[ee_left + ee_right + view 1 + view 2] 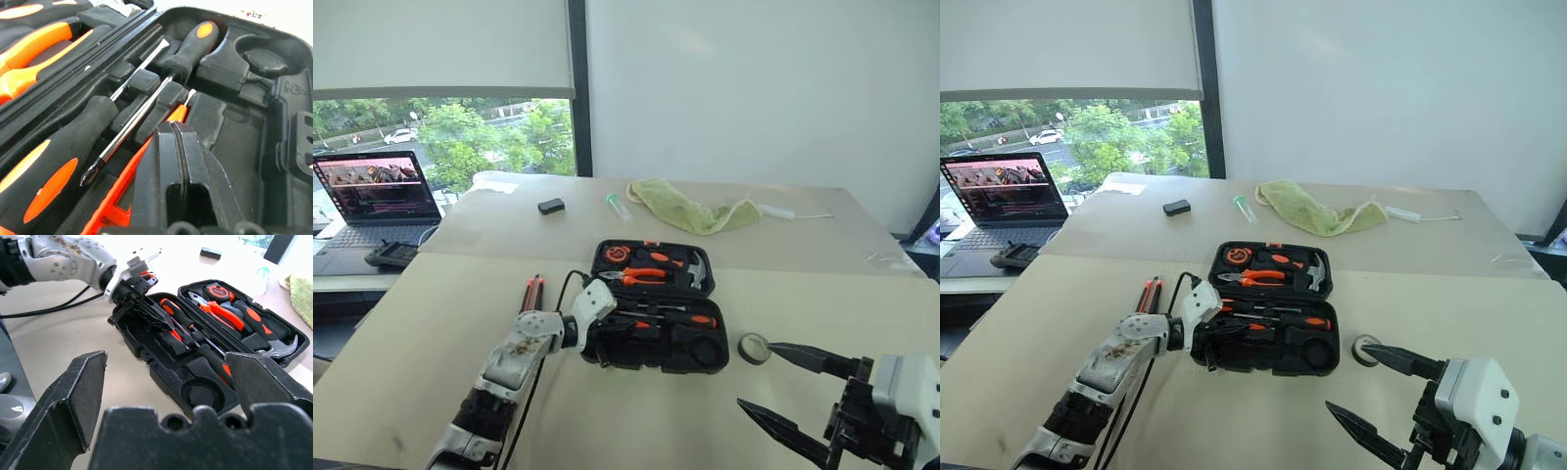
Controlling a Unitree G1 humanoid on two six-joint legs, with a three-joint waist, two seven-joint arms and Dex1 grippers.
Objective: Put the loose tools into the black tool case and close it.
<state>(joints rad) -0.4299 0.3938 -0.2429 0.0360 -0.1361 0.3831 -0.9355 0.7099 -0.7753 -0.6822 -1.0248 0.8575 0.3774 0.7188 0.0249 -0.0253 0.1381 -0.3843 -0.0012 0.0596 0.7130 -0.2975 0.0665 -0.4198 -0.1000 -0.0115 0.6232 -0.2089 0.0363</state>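
Note:
The black tool case [713,362] lies open at the table's middle. Two long screwdrivers [132,132] [58,161] rest in the slots of its near half, and beside them is the small orange tester screwdriver [177,113]. My left gripper [172,128] is inside that half, shut, its fingers pressed together right over the tester; whether they touch it I cannot tell. The orange-black utility knife [532,292] lies on the table left of the case. A small tape roll [753,347] sits right of the case, just beyond my open right gripper [754,373].
Pliers [644,276], a hammer [697,269] and a tape measure [617,255] fill the case's far half. Farther back lie a green cloth [690,211], a small black box [550,206] and a clear tube [617,206]. A laptop [377,191] stands at the far left.

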